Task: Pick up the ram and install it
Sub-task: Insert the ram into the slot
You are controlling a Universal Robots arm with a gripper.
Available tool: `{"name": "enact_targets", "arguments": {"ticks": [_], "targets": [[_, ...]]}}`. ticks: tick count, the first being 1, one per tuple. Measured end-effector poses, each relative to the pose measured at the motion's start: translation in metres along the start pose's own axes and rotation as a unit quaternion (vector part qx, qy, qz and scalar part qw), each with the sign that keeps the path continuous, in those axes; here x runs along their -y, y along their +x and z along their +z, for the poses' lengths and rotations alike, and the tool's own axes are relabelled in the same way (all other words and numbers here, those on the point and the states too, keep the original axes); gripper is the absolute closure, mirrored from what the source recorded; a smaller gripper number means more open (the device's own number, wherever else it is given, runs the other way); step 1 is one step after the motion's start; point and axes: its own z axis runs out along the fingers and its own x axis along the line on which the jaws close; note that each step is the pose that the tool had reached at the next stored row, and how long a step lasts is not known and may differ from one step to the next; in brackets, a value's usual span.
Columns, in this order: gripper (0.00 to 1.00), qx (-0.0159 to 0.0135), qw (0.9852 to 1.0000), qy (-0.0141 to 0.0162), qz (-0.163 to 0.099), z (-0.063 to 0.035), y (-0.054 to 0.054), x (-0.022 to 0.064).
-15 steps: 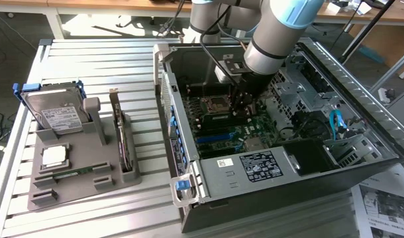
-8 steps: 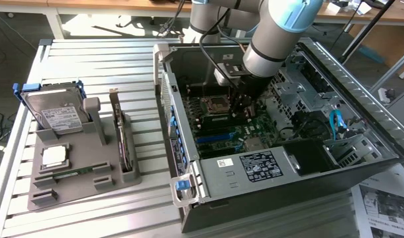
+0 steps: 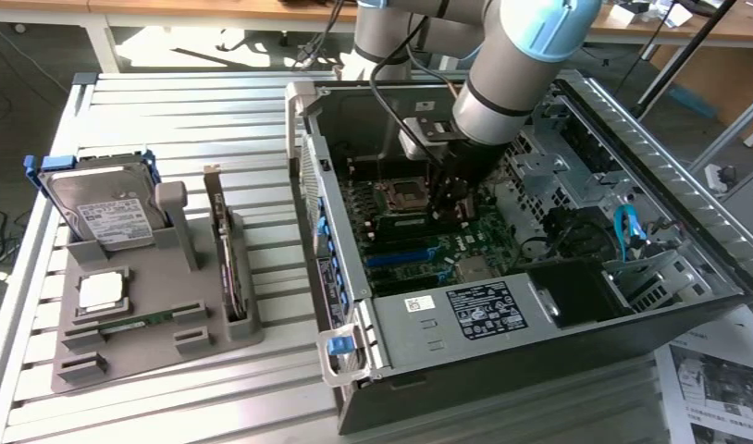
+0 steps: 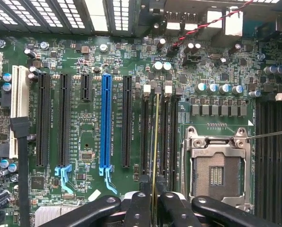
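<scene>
My gripper (image 4: 154, 188) is shut on the ram (image 4: 155, 142), which the wrist view shows edge-on as a thin yellow-green line between the two dark fingers (image 4: 141, 198). The stick runs along the second of the black memory slots (image 4: 145, 137) beside the empty processor socket (image 4: 216, 172). I cannot tell whether it is seated in the slot or just above it. In the exterior view the arm reaches down into the open computer case (image 3: 524, 370), with the gripper (image 3: 454, 205) low over the motherboard (image 3: 413, 245) next to the socket.
A grey holder tray (image 3: 154, 296) at the exterior view's left carries a hard drive (image 3: 105, 208), a silver processor (image 3: 102, 291), a green stick (image 3: 136, 324) and an upright expansion card (image 3: 228, 268). Case walls, a drive cage (image 3: 561, 171) and blue cables (image 3: 623, 227) surround the gripper.
</scene>
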Motion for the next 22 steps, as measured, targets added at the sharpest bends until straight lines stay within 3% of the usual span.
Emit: {"name": "enact_targets", "arguments": {"ticks": [22], "targets": [[0.86,-0.0011,0.9999,-0.0009,-0.011,0.0007,0.0025,-0.0001]]}}
